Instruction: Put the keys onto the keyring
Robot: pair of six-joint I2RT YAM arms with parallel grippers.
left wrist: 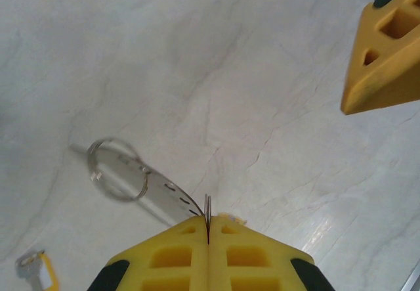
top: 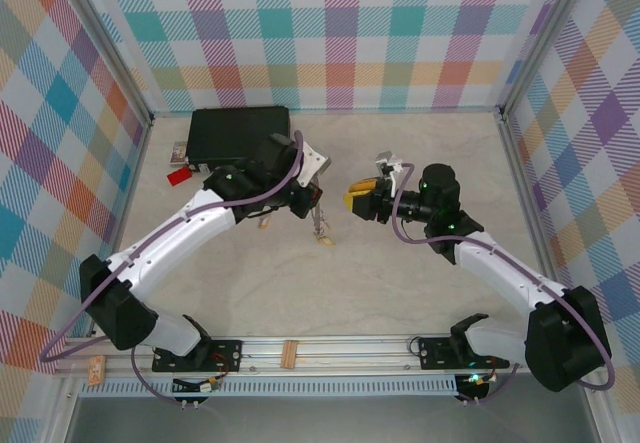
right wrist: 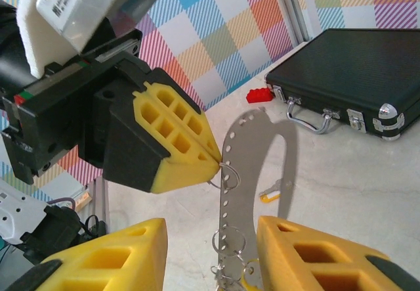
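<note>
Left tool [left wrist: 208, 228] is clamping the keyring [right wrist: 222, 173] above the worktop [right wrist: 367, 192], a holed strip [right wrist: 241, 133] hanging below it, and I am seeing the right tool [right wrist: 210, 228], fingers apart and empty, facing it squarely, one key [right wrist: 268, 194] lying beyond.

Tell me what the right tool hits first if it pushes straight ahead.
Probably the perforated metal strip pinched in the left tool. It hangs ahead of the right tool's open gap, though depth is unclear.

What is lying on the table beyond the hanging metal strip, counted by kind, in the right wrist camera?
black case: 1
small red block: 1
yellow-headed key: 1
Total: 3
</note>
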